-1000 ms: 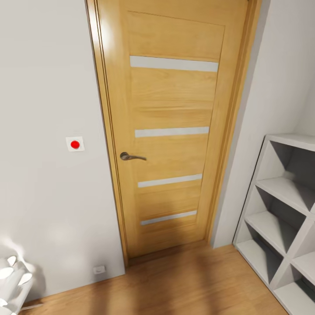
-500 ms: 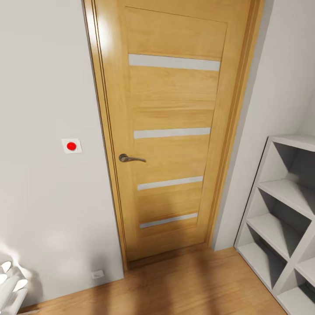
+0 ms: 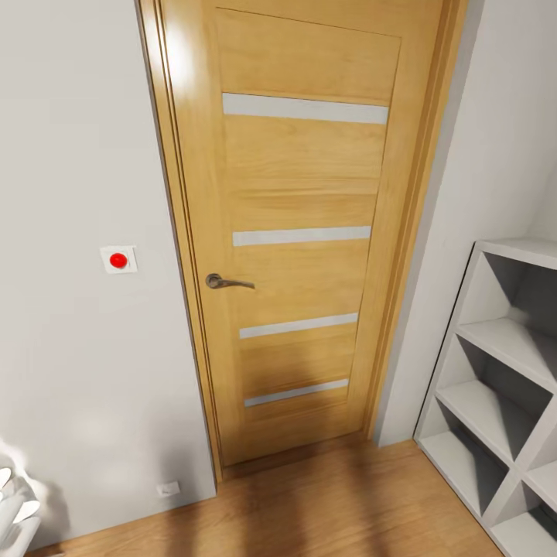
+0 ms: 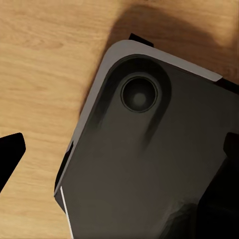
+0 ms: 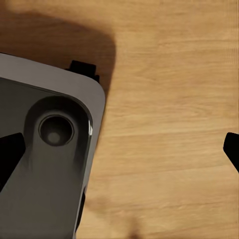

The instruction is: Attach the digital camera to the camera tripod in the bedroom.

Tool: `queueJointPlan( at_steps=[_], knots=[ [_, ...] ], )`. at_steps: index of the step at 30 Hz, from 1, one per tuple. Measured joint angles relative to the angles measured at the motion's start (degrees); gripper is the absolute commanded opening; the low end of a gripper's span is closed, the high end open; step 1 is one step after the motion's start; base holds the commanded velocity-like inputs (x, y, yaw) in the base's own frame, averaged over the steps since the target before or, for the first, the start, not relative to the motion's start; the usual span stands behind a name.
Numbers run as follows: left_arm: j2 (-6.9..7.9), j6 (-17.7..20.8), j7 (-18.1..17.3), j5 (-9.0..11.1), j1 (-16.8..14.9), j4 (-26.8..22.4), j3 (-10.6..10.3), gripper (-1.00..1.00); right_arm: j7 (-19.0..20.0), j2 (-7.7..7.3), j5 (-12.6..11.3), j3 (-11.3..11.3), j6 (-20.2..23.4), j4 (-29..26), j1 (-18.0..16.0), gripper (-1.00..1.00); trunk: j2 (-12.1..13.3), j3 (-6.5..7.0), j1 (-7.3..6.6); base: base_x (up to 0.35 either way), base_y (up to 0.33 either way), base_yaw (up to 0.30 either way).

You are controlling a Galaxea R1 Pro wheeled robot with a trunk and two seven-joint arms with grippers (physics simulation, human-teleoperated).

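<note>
The bedroom's oak door [image 3: 298, 232] faces the head camera, shut in its frame, with four pale horizontal strips across it and a dark metal lever handle [image 3: 224, 282] on its left side. On the pale grey wall [image 3: 77, 193] left of the door sits a small white plate with a red button [image 3: 118, 260], and low down near the floor a white socket [image 3: 167, 488]. A white cube shelf [image 3: 503, 371] stands against the wall to the right of the door, on the light wood plank floor [image 3: 325, 503].

The left tool [image 4: 119, 149] hangs above the plank floor and the robot's dark grey base [image 4: 149, 164], its two black fingertips spread wide apart with nothing between them. The right tool [image 5: 119, 149] is likewise spread wide and grips nothing, over the same floor and the base corner [image 5: 45, 164].
</note>
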Motion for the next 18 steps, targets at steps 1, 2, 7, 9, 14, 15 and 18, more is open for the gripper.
queueJointPlan(
  at_steps=[1,2,7,9,14,15,18],
  knots=[
    [-0.01,0.00,0.00,0.00,0.00,-0.01,0.00,1.00,-0.11,0.03,0.00,0.00,0.02,-0.01,0.00,1.00,0.00,0.00,0.00,0.005,-0.003,0.000],
    [-0.02,0.00,0.00,0.00,0.00,-0.01,-0.01,1.00,-0.19,0.06,0.00,0.02,0.07,-0.01,0.00,1.00,0.00,0.00,0.00,0.004,-0.003,0.000],
    [-0.05,0.09,0.00,-0.04,0.00,-0.21,0.01,1.00,-0.41,0.11,0.05,0.04,0.65,-0.56,0.00,1.00,0.00,0.00,0.00,0.001,-0.001,0.000],
    [-0.01,0.29,0.08,-0.06,0.00,-0.34,-0.02,1.00,-0.56,0.18,-0.04,-0.08,0.44,-0.74,0.00,1.00,0.00,0.00,0.00,0.000,0.000,0.000],
    [1.57,2.13,0.41,-0.09,-0.01,-5.67,-0.10,1.00,-0.65,0.65,-0.29,-0.43,0.39,-2.17,-0.06,1.00,0.00,0.00,0.00,0.000,0.000,0.000],
    [1.91,2.90,0.43,-0.11,-0.01,-7.01,-0.10,1.00,-0.64,0.70,-0.23,-0.43,0.52,-2.71,-0.07,1.00,0.00,0.01,0.00,0.000,0.000,0.000],
    [3.44,8.35,0.59,-0.29,-0.11,-13.69,-0.08,1.00,-0.60,0.77,-0.10,-0.37,1.21,-6.79,-0.08,1.00,0.00,0.02,0.00,0.000,0.000,0.000]
  ],
)
